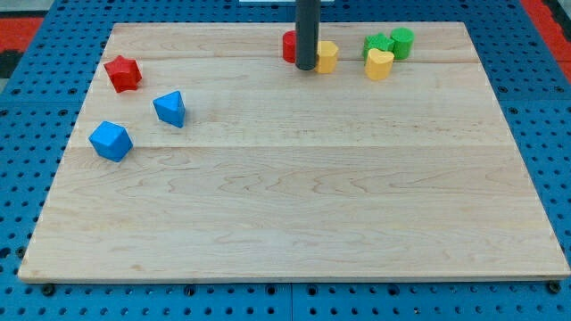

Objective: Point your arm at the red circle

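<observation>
Our tip point(306, 68) rests at red circle's point(289, 46) right edge, likely touching, though rod hides contact. No jaws, just bare rod. Yellow block point(327, 55) just right of red circle. We judge pointing task essentially met; red star point(123, 73) far left of circle.

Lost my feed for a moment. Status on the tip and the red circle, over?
My tip down at the view's top, right against the red circle. Yellow block touching on the other side. Nothing between.
</observation>
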Available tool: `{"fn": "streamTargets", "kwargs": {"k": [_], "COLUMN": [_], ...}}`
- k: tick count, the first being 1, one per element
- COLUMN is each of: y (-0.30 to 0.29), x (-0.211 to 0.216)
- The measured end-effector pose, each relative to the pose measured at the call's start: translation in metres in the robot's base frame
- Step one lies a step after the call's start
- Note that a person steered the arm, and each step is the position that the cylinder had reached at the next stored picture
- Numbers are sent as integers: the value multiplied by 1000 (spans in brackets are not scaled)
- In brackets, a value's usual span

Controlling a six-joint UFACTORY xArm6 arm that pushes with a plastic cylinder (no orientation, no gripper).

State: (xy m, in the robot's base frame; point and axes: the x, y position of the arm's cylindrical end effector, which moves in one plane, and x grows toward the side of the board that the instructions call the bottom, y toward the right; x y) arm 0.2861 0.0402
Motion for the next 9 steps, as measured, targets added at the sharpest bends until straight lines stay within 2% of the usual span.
{"fn": "streamTargets", "kwargs": {"k": [1,2,3,5,9], "y": [45,35,17,-3,-6], "x": [0,-39,-59,-73,-73]}}
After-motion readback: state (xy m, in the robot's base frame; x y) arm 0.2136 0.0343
